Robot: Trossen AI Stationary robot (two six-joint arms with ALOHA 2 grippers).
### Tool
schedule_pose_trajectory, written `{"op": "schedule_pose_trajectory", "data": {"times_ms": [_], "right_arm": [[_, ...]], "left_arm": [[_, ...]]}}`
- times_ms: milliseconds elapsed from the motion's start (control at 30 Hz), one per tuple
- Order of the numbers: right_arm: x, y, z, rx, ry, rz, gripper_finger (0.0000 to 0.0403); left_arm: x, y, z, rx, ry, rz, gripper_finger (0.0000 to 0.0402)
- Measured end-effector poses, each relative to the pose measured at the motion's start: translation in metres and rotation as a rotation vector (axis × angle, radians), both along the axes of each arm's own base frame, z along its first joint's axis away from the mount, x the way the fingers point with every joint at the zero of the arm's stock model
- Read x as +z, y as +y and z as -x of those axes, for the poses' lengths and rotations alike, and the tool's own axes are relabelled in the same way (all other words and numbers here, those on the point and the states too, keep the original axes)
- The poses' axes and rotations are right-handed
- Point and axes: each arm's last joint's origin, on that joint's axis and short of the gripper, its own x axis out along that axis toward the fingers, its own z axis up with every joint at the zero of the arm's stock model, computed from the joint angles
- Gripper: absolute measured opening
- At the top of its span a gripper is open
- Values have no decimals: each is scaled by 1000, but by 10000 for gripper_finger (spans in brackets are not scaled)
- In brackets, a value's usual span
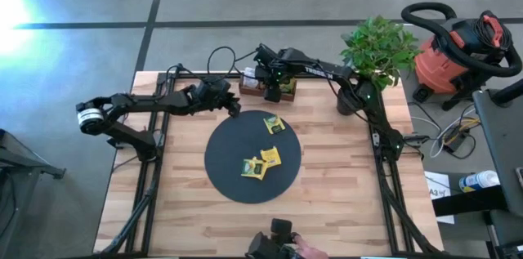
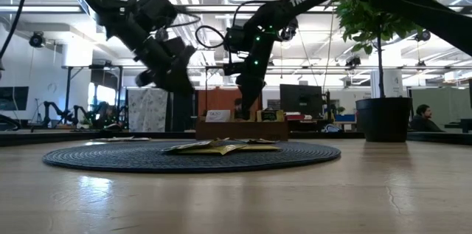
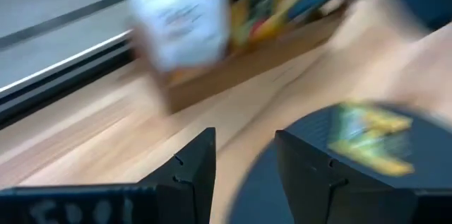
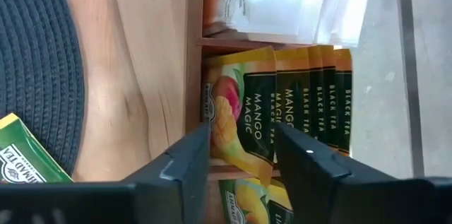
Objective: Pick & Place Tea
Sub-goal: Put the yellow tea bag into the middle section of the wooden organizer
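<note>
- Hovering over the brown wooden compartment tray (image 1: pixel 267 87), at the far side of the round black woven mat (image 1: pixel 252 156), the right gripper (image 4: pixel 240 160) has its jaws parted with nothing between them.
- Directly beneath those jaws, a row of orange-and-black mango tea packets (image 4: pixel 282 104) stands on edge in one tray compartment; white packets (image 4: pixel 282 1) fill the compartment next to it.
- Loose tea is on the mat: three yellow-green square packets (image 1: pixel 261 162) near its centre and towards the tray, and one green packet (image 4: pixel 21 155) shows at the mat's edge in the right wrist view.
- The left gripper (image 3: pixel 244 171) hangs above the mat's rim on the tray side, jaws open and empty, with a yellow-green packet (image 3: pixel 371 136) just beyond one finger.
- My judgement is that the right arm is finishing a drop into the tray. It should rise straight up before swinging, so the fingers do not drag the upright packets out.
- For the next pick, I would bring the jaws down flat astride one packet's edges, since the packets lie thin against the mat.
- Room is tight by the tray, because both arms meet there; the near half of the mat and the wooden tabletop (image 1: pixel 343 202) beyond it look open.
- A potted green plant (image 1: pixel 377 46) stands beside the tray, close to the right arm's elbow.
</note>
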Motion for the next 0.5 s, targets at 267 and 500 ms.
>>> {"op": "schedule_pose_trajectory", "data": {"times_ms": [267,500], "right_arm": [[26,2,2,-66,-79,51,187],[59,15,0,-108,-228,65,185]], "left_arm": [[-17,-3,22,150,355,-49,140],[-27,2,36,161,473,-34,140]]}}
